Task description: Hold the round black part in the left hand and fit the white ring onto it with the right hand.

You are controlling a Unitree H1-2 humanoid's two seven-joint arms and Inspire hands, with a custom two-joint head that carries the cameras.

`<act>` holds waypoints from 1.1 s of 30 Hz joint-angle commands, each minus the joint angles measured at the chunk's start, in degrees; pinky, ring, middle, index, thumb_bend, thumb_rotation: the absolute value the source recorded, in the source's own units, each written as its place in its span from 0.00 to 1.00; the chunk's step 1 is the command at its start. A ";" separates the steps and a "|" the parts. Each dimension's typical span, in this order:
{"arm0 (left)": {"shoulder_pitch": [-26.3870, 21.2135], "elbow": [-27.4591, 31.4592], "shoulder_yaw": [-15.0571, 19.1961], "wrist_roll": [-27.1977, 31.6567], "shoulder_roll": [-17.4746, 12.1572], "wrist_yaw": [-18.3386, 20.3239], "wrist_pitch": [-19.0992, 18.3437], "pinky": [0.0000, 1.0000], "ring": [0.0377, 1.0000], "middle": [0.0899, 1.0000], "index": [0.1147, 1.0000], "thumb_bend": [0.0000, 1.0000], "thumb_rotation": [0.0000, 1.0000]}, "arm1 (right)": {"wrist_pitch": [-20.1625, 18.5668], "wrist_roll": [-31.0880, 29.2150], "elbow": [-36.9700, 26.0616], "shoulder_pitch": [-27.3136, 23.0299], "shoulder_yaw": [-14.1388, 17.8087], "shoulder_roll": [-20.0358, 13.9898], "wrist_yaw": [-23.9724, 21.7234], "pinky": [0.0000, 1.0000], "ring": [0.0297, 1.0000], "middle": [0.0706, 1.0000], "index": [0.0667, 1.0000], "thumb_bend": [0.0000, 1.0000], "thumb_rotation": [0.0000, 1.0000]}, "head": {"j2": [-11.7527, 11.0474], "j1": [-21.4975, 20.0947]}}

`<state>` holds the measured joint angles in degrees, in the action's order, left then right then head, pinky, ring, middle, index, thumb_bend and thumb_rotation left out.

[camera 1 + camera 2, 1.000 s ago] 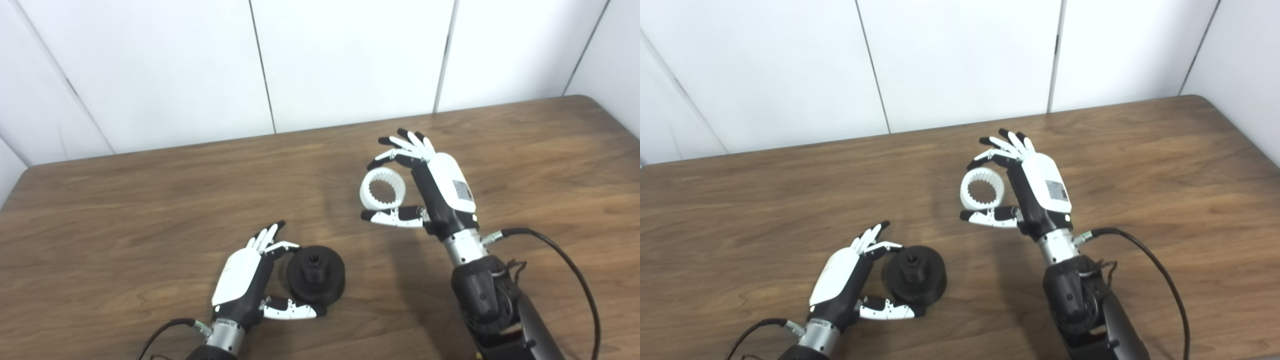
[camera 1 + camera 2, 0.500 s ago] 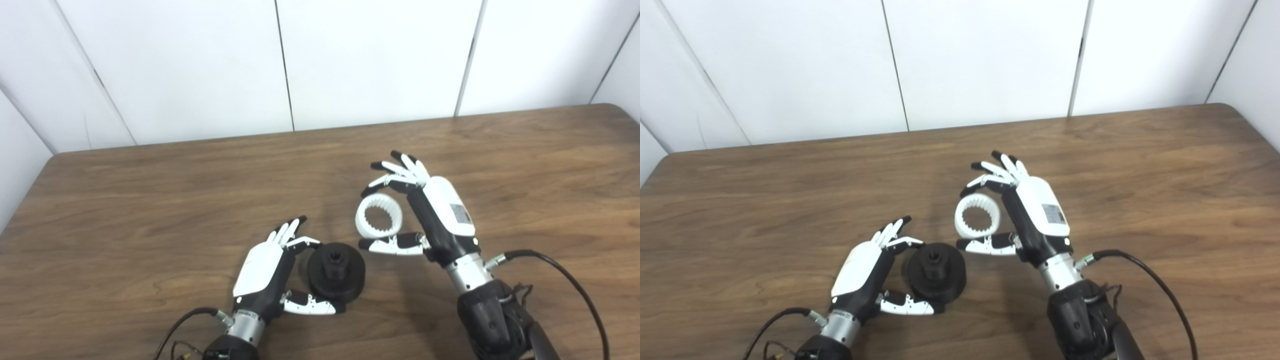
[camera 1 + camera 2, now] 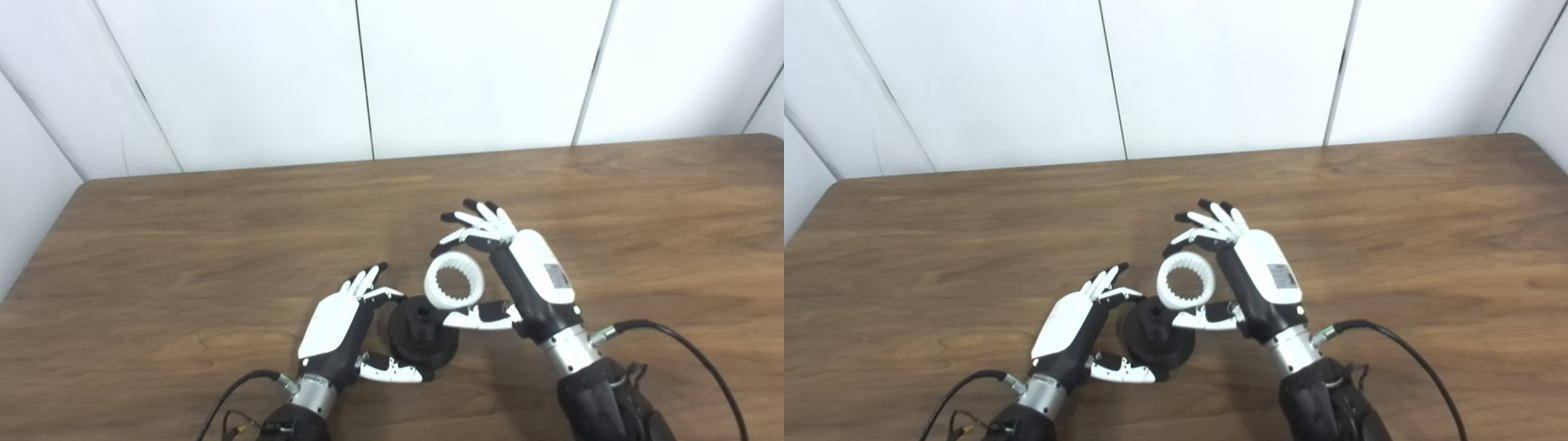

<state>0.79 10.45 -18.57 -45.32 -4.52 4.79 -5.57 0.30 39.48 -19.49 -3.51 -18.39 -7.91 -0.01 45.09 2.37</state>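
The round black part [image 3: 422,340], a disc with a raised hub, rests on the wooden table [image 3: 184,245] near the front edge. My left hand [image 3: 334,327] is closed around its left side, thumb under its near rim and fingertips on its far rim. The white ring [image 3: 454,288], toothed on its inner face, is pinched between the thumb and a finger of my right hand [image 3: 520,282]. It hangs tilted just above and to the right of the black part's hub, overlapping the part's far right edge in both views.
Black cables trail from both wrists, one looping at the front right [image 3: 692,343]. White wall panels [image 3: 478,73] stand behind the table's far edge, and the table's left edge [image 3: 37,257] shows.
The camera has shifted, sliding the picture right and down. My right hand has carried the white ring left and nearer until it overlaps the black part. The left hand keeps its hold.
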 commanded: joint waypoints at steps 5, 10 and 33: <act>-1.78 1.42 -0.16 -0.85 0.18 -1.43 0.35 1.00 1.00 1.00 0.59 0.98 0.33 | 2.47 0.19 -1.69 -1.04 -0.40 1.10 -0.09 1.00 0.95 0.84 0.45 0.52 0.15 | 0.33 0.36; -1.74 1.65 -0.10 -0.81 0.10 -1.38 0.28 1.00 1.00 1.00 0.59 0.98 0.32 | 2.21 0.65 -2.04 -1.02 -0.72 1.29 -0.54 1.00 0.95 0.84 0.45 0.52 0.15 | 0.59 0.45; -1.92 2.12 0.15 -0.57 -0.12 -1.04 -0.07 1.00 1.00 1.00 0.59 0.98 0.33 | 3.24 0.34 -1.25 0.06 -1.37 1.30 -1.61 1.00 0.95 0.84 0.45 0.51 0.15 | 1.31 0.94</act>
<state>0.77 10.76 -18.64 -45.33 -4.58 5.03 -6.14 1.11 40.01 -19.54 -2.50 -19.61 -7.15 -2.02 46.32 3.25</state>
